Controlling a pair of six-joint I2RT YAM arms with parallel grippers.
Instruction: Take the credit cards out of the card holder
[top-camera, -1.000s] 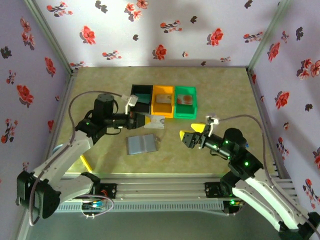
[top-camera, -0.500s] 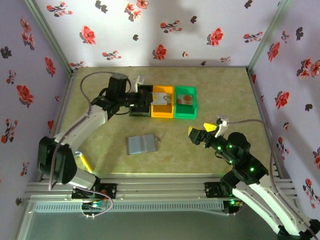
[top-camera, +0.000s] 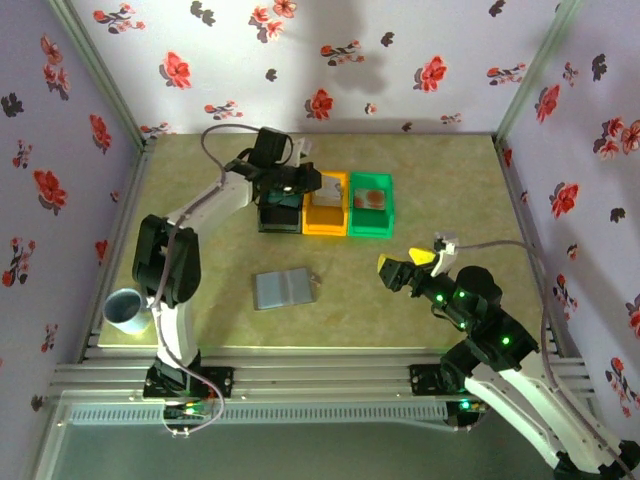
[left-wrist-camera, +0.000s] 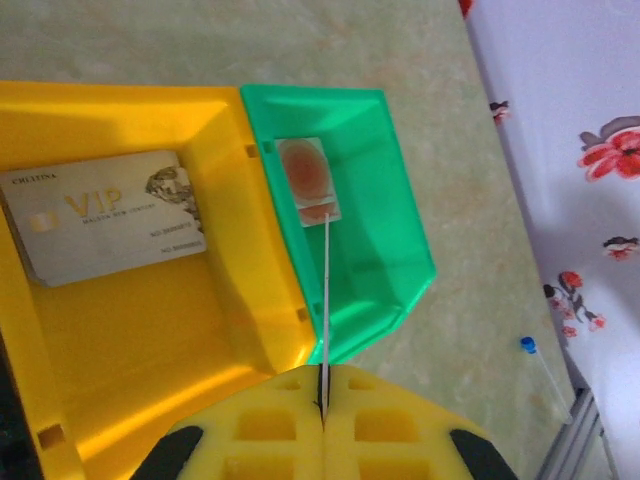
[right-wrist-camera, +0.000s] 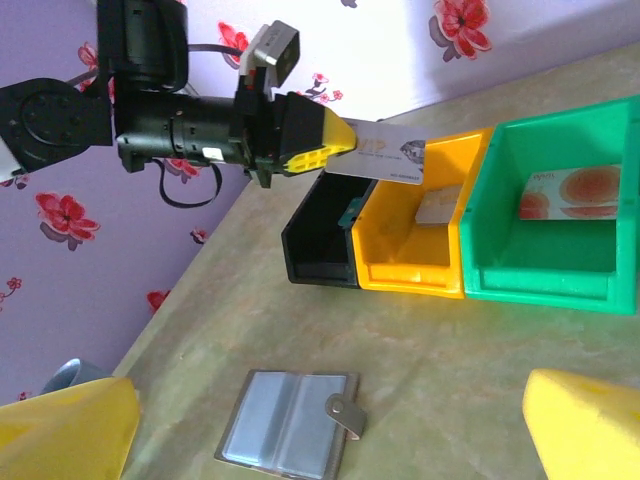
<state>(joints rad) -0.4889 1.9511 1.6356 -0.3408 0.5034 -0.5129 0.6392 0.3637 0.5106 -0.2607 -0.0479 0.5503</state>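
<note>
- The left pincer (left-wrist-camera: 322, 388) is clenched on one end of a pale card (right-wrist-camera: 392, 156). The card sticks out over the orange bin (top-camera: 325, 207).
- Right under that pincer, another card (left-wrist-camera: 105, 215) lies in the orange bin. It says "VIP" in big gold letters and "CRISTINA" in small ones.
- Just past the pincer's tip is the green bin (left-wrist-camera: 400, 250). In it lies a card with an orange-red round spot (left-wrist-camera: 308, 180). Its words are too tiny to read.
- The black bin (right-wrist-camera: 320, 245) sits on the other side of the orange bin, close under the left pincer.
- The right pincer (top-camera: 400, 264) is released, with its yellow fingers wide apart and nothing in them.
- The card holder (top-camera: 285, 288) lies open and flat on the worktop (top-camera: 450, 180). It is to the right pincer's left, and about as far from it as from the left pincer.
- A grey-blue cup (top-camera: 128, 310) stands by the left wall, far from both pincers.
</note>
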